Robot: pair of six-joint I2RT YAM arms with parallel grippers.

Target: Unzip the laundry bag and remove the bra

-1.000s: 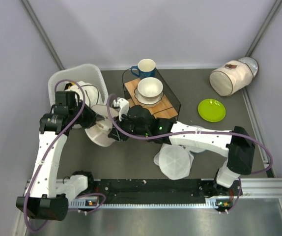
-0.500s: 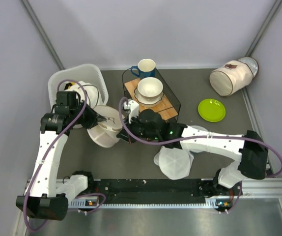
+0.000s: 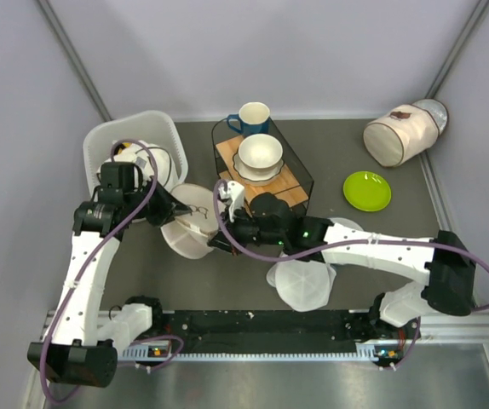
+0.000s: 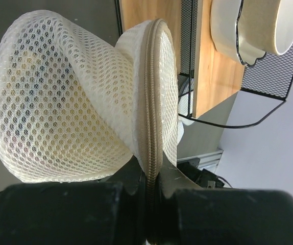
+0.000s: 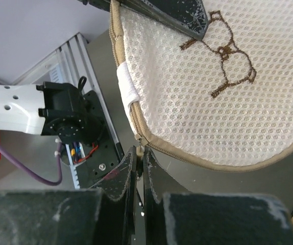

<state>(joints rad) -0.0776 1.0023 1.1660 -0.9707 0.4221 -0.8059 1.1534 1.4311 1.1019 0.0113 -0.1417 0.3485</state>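
Observation:
The laundry bag (image 3: 192,223) is a round cream mesh pouch held up off the table between both arms. My left gripper (image 3: 169,209) is shut on its zipped rim; in the left wrist view the beige zip (image 4: 151,102) runs straight between my fingertips (image 4: 154,171). My right gripper (image 3: 217,239) is at the bag's near right edge, shut on the small zip pull (image 5: 141,145). The right wrist view shows the bag's face (image 5: 197,102) with its dark eyeglasses-like mark (image 5: 228,56), and a left finger (image 5: 177,13) on the rim. The bra is hidden.
A white basket (image 3: 134,129) stands at back left. A black wire rack (image 3: 291,153) holds a wooden board, a bowl (image 3: 260,153) and a blue mug (image 3: 253,117). A green plate (image 3: 366,190), a brown-trimmed cylinder bag (image 3: 400,135) and whiter round discs (image 3: 300,283) lie to the right.
Both grippers and the bag have shifted to the right, toward the wire rack. The bag's marked face has turned more upward, and the right arm has stretched out flatter.

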